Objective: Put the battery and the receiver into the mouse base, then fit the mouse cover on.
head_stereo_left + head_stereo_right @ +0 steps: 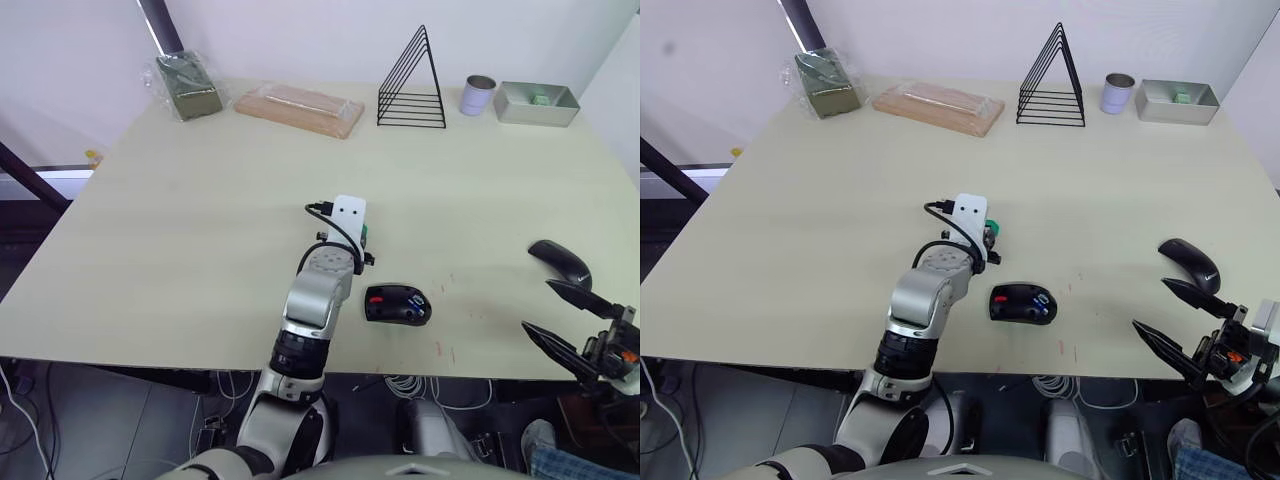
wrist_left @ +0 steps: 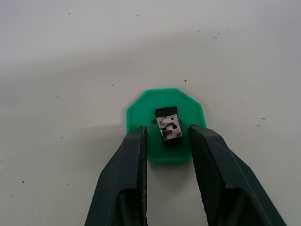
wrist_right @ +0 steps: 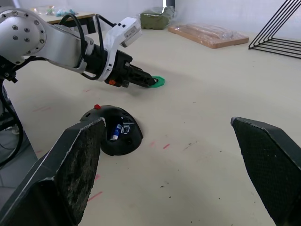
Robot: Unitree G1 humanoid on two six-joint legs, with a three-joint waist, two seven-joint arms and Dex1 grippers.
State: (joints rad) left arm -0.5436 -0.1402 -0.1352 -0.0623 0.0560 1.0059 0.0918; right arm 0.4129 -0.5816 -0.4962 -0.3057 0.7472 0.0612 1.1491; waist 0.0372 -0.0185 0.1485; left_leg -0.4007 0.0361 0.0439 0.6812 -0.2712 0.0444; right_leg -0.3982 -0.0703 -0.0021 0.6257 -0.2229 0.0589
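Left wrist camera. Left gripper [image 2: 165, 136] over a pale table [image 2: 70, 56]; its two black fingers [image 2: 134, 165] stand parted, with a clear gap between them. A flat green disc [image 2: 141, 109], eight-sided in outline, lies on the table under the fingertips. The receiver [image 2: 168, 126], a small grey stub with a dark cap at its far end, rests on the disc near its centre. Each fingertip overlaps the near edge of the disc, one on either side of the receiver. Receiver sits just at the mouth of the gap; neither finger touches it. From the disc centre, the fingers lie at roughly 7 and 5 o'clock. Small dark specks dot the table.
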